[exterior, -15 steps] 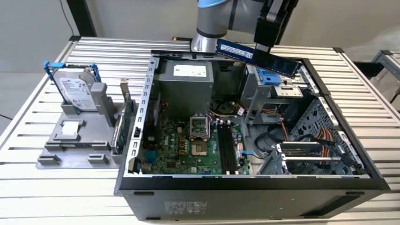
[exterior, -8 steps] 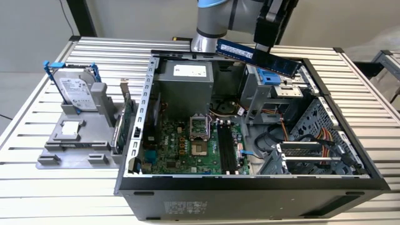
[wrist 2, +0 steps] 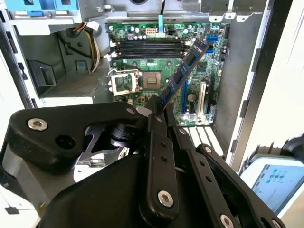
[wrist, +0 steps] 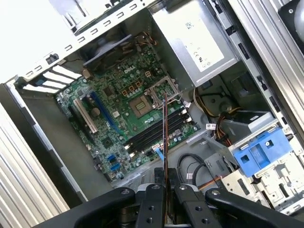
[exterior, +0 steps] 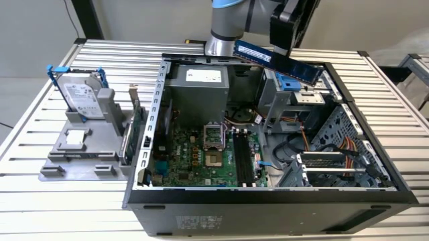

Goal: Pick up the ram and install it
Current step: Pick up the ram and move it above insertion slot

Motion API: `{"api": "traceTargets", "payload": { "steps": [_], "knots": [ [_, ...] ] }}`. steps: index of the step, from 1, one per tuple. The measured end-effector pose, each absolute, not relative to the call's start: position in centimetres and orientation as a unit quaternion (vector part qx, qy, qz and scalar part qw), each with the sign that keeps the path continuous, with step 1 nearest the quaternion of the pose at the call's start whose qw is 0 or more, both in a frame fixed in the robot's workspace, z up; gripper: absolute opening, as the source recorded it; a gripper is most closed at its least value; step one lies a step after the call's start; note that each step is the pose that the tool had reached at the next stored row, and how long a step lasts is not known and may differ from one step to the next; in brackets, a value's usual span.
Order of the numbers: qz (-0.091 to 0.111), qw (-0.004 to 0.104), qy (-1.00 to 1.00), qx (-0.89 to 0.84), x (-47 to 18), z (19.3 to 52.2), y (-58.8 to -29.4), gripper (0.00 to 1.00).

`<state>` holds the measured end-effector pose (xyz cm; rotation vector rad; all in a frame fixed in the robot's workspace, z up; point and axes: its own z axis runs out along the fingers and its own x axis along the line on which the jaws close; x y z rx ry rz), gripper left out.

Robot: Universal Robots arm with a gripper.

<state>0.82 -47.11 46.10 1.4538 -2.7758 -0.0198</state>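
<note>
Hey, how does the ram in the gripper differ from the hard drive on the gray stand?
The ram is a thin, dark bluish stick; the hard drive is a thicker silver block in a blue frame. The ram hangs tilted in the gripper above the open computer case; the hard drive stands upright on the gray stand beside it. Neither is installed in the case.
</note>
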Motion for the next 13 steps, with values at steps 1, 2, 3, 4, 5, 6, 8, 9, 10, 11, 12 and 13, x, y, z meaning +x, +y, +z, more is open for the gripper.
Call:
{"api": "traceTargets", "payload": {
  "steps": [1, 2, 3, 4, 5, 6, 8, 9, 10, 11, 12, 13],
  "knots": [
    [-0.006, 0.004, -0.889, 0.458, 0.82, 46.1, -47.11, 0.0],
    [-0.006, 0.004, -0.892, 0.452, 0.82, 46.1, -47.11, 0.0],
    [-0.006, 0.004, -0.895, 0.446, 0.82, 46.09, -47.12, 0.0],
    [-0.006, 0.004, -0.898, 0.44, 0.82, 46.09, -47.12, 0.0],
    [-0.006, 0.004, -0.901, 0.433, 0.82, 46.09, -47.12, 0.0],
    [-0.006, 0.004, -0.904, 0.427, 0.82, 46.09, -47.12, 0.0],
    [-0.006, 0.004, -0.909, 0.416, 0.82, 46.08, -47.12, 0.0],
    [-0.007, 0.004, -0.912, 0.411, 0.82, 46.07, -47.11, 0.0],
    [-0.007, 0.004, -0.914, 0.406, 0.82, 46.06, -47.11, 0.0],
    [-0.007, 0.004, -0.916, 0.401, 0.82, 46.06, -47.12, 0.0],
    [-0.007, 0.004, -0.918, 0.396, 0.82, 46.05, -47.12, 0.0],
    [-0.007, 0.004, -0.92, 0.391, 0.82, 46.05, -47.12, 0.0]
  ]
}}
